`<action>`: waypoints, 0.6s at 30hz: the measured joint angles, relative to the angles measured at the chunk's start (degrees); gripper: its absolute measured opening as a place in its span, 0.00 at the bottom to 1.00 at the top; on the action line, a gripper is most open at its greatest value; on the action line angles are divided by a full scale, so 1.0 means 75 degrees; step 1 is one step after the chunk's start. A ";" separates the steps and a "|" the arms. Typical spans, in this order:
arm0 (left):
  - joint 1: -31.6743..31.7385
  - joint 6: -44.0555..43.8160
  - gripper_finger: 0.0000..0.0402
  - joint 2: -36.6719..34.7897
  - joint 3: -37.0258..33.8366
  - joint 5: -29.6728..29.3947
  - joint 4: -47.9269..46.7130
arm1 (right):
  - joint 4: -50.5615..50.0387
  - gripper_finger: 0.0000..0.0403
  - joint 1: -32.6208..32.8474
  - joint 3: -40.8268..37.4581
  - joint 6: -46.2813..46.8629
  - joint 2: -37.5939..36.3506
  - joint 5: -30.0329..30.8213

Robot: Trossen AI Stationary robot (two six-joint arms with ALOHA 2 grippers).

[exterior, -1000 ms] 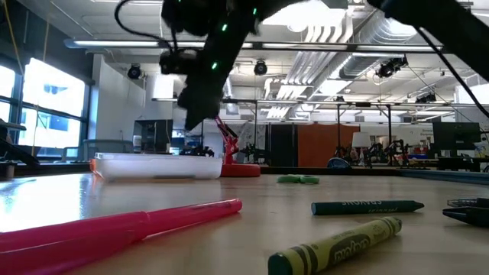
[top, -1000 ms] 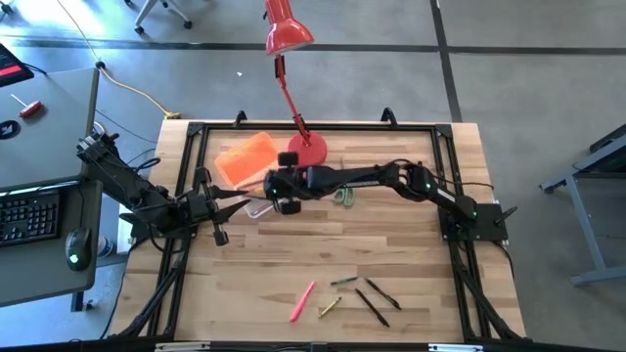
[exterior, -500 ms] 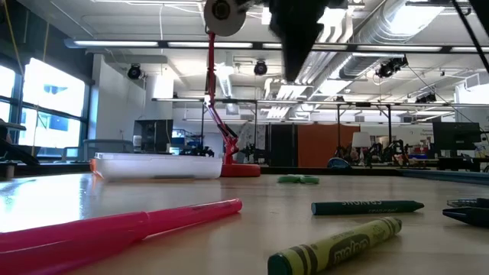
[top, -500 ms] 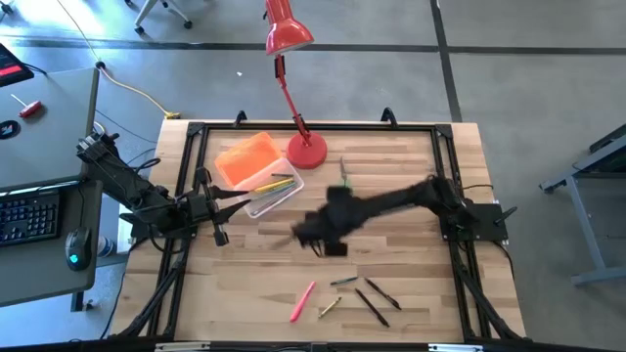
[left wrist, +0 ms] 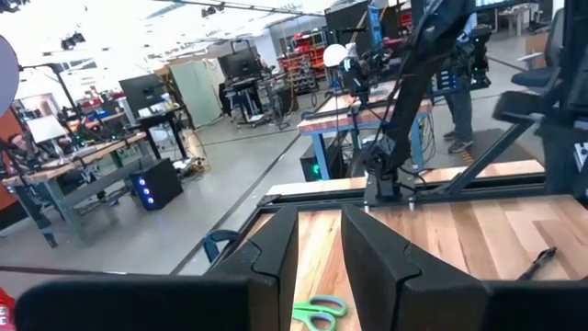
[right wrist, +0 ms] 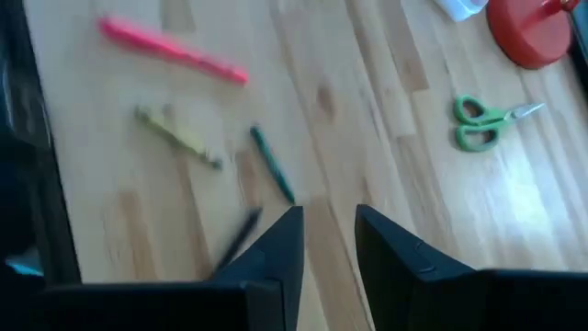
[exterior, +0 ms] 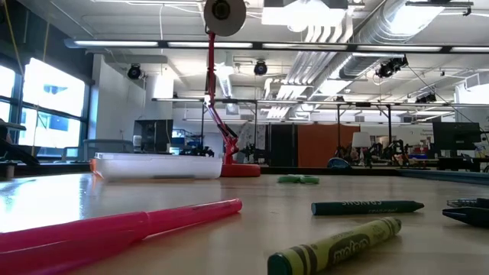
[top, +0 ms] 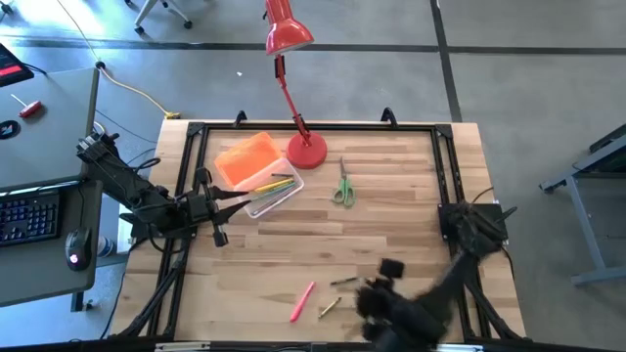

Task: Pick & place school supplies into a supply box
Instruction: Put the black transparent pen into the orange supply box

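Fingers of both grippers stand a narrow gap apart and hold nothing.

The right gripper [top: 383,298] hangs over the lower right of the high view, above the loose supplies on the worktop [top: 391,225]; its fingers [right wrist: 276,248] show parted and empty in the right wrist view. The left gripper [top: 238,198] waits left of centre in the high view, just beside the supply box [top: 259,176]; its fingers [left wrist: 276,253] are likewise parted and bare. The supply box sits upper left of centre, orange lid [top: 245,156] swung open, several pencils inside. A pink marker [top: 301,301], a yellow-green crayon [top: 329,307] and a green crayon [top: 343,282] lie at lower centre. The green-handled scissors [top: 341,186] lie flat near the red lamp base [top: 306,150].
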 joint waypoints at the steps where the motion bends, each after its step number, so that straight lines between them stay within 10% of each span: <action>1: 0.0000 -0.0004 0.29 0.0002 0.0000 0.0002 0.0011 | -0.0029 0.19 0.0162 -0.0212 0.0244 -0.0027 -0.0043; 7: 0.0000 0.0005 0.29 0.0000 0.0000 0.0190 0.0210 | 0.0926 0.19 0.0501 -0.2480 0.1842 -0.0551 -0.0835; 18: 0.0000 0.0482 0.29 0.0000 0.0000 0.0263 0.0639 | 0.7150 0.19 0.0498 -0.7288 0.1857 -0.2664 -0.0093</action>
